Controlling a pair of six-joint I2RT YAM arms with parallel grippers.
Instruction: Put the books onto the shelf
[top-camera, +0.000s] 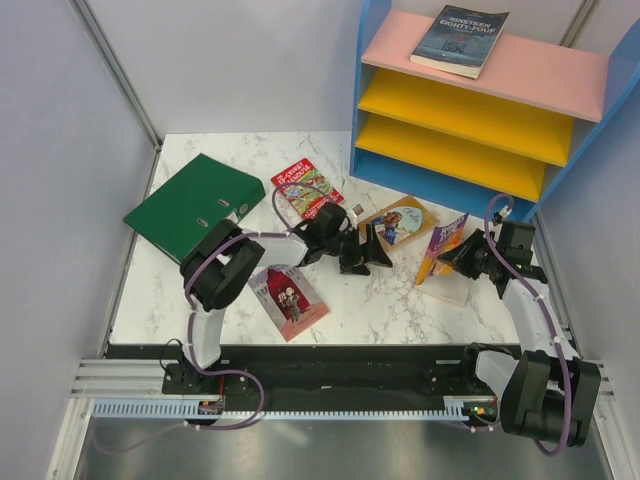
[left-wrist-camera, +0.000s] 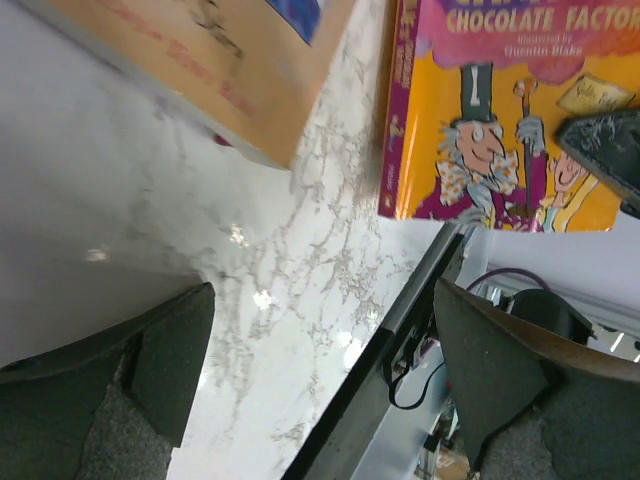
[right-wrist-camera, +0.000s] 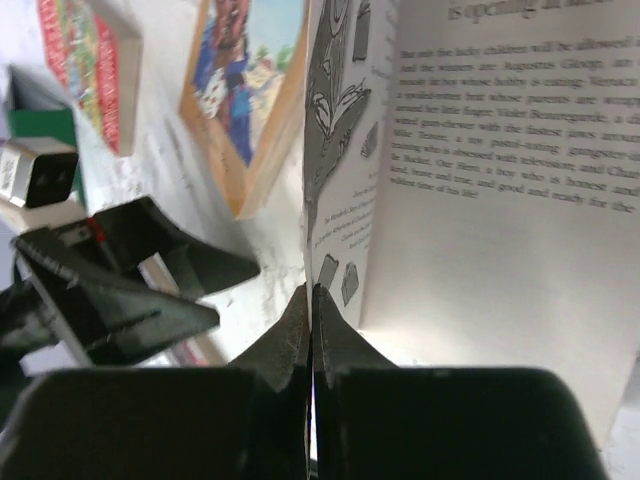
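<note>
Marble counter (top-camera: 390, 300) filling centre of top view. Shelf (top-camera: 560, 75) at 1 o'clock: slanted, blue sides, pink top board, two yellow boards below, right side cut off by frame edge. Green binder (top-camera: 190, 205) flat at 10 o'clock.

Nineteen Eighty-Four bk (top-camera: 460, 40) lying on shelf's pink top board. Title legible in white caps, smaller print not. Other four bks off shelf, down at counter level. Red bk (top-camera: 305, 187) at 11 o'clock from centre, just beside binder's corner; title too small to read. Pink-red bk (top-camera: 290, 298) at 7 o'clock, near left arm; cover writing not legible. Tan bk (top-camera: 400, 225) near centre w/ portrait on cover, near corner hidden behind left claw, lettering blurred in left wrist view. Roald Dahl bk (top-camera: 443, 245) at 3 o'clock of tan bk, tilted up off counter. Seen from left wrist, Roald Dahl bk (left-wrist-camera: 500, 120) showing "CHOCOLATE FACTOR", cut off at frame edge, plus "Quentin Blake". Inside-page print visible from right wrist, only partly readable.

Left claw (top-camera: 368, 250) spread wide, gripping nothing, over bare counter at 8 o'clock of tan bk. Right claw (right-wrist-camera: 310, 310) pinched tight on a thin leaf of Roald Dahl bk.
</note>
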